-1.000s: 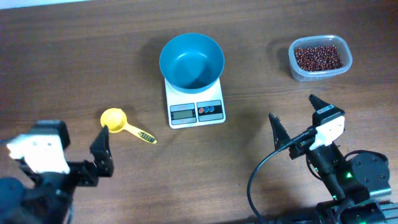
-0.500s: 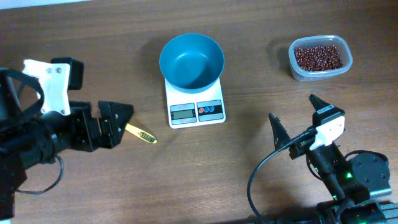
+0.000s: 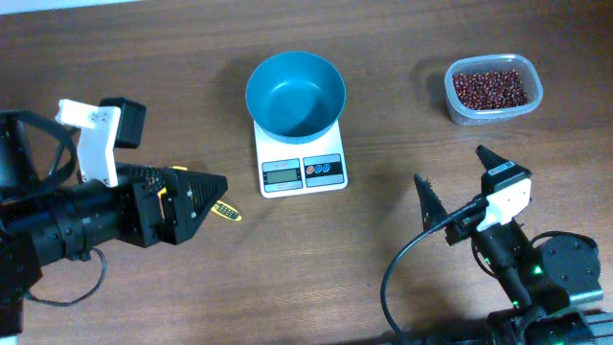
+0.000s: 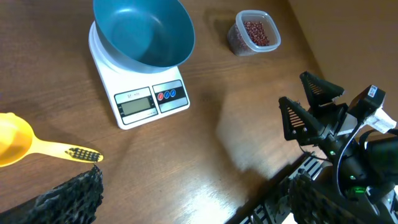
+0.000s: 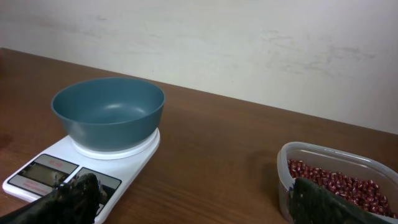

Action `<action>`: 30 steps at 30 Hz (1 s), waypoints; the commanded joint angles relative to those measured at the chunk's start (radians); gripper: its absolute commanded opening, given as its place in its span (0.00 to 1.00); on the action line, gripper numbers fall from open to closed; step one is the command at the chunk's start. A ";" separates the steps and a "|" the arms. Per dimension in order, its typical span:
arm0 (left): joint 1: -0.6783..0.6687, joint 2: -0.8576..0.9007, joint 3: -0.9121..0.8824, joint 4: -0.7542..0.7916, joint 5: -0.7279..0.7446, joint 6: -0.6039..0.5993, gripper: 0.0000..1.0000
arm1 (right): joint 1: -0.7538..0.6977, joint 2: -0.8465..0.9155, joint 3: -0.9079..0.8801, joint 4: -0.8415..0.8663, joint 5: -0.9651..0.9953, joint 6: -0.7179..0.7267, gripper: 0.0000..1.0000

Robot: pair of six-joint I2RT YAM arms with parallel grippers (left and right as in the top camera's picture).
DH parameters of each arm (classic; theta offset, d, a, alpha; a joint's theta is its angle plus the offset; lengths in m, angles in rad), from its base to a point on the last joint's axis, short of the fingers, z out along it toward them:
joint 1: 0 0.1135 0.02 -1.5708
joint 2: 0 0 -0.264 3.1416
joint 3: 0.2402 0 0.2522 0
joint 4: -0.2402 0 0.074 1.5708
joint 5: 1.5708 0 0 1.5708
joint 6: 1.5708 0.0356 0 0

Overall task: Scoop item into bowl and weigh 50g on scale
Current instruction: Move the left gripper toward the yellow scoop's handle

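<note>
The teal-blue bowl (image 3: 295, 94) stands empty on the white scale (image 3: 301, 171) at the table's middle back. The red-brown beans (image 3: 489, 88) lie in a clear tub at the back right. My left gripper (image 3: 203, 199) is open and hovers over a yellow scoop, whose handle end (image 3: 228, 211) sticks out. The left wrist view shows the scoop (image 4: 25, 144), the scale (image 4: 143, 99) and the bowl (image 4: 143, 31) ahead of the open fingers (image 4: 199, 199). My right gripper (image 3: 450, 168) is open and empty at the front right. Its view (image 5: 196, 208) shows the bowl (image 5: 109, 109), the scale (image 5: 43, 171) and the beans (image 5: 339, 180).
The clear plastic tub (image 3: 460, 107) holding the beans stands about a hand's width right of the bowl, seen also in the left wrist view (image 4: 239, 40) and the right wrist view (image 5: 286, 168). A pale wall rises behind the table.
My left arm has swung up and to the right over the yellow scoop, which is now mostly hidden under it. The right arm has not moved.
</note>
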 commanded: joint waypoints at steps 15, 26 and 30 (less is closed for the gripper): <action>0.004 0.004 0.018 -0.039 -0.389 -0.369 0.99 | 0.008 -0.006 -0.006 -0.003 -0.002 0.002 0.99; 0.005 0.004 0.018 -0.042 -0.389 -0.369 0.99 | 0.008 -0.006 -0.006 -0.003 -0.002 0.002 0.99; 0.005 0.004 0.018 -0.042 -0.389 -0.370 0.99 | 0.008 -0.006 -0.006 -0.003 -0.002 0.002 0.99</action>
